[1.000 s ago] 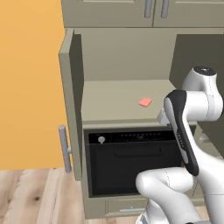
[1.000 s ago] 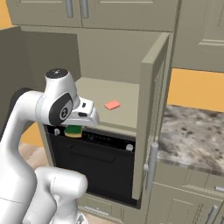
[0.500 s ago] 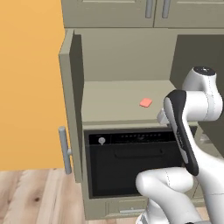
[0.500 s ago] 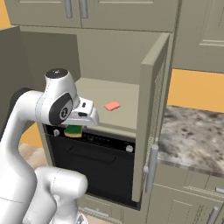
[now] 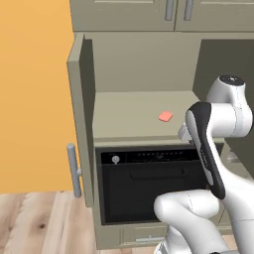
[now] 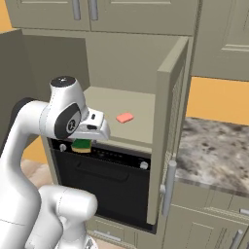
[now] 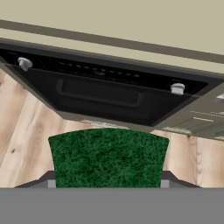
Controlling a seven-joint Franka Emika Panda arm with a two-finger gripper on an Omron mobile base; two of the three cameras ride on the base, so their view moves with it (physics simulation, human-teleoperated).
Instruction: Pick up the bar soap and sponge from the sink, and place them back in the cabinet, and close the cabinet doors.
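The pink bar soap (image 5: pixel 165 116) (image 6: pixel 125 117) lies on the beige shelf of the open cabinet (image 5: pixel 134 111) (image 6: pixel 112 104). Both cabinet doors stand open, the left door (image 5: pixel 79 119) at the left and the right door (image 6: pixel 168 141) at the right. My gripper (image 6: pixel 82 144) hangs in front of the shelf's edge, above the oven, shut on the green-and-yellow sponge (image 6: pixel 81 145). In the hand view the sponge (image 7: pixel 108 157) shows its dark green face between the fingertips. The sink is out of view.
A black-fronted oven (image 5: pixel 149 183) (image 6: pixel 104 180) (image 7: pixel 105 89) sits under the shelf. Shorter upper doors (image 5: pixel 168 12) are above. A granite counter (image 6: pixel 214 151) lies to the right. An orange wall (image 5: pixel 32 99) and wood floor (image 5: pixel 34 218) are at the left.
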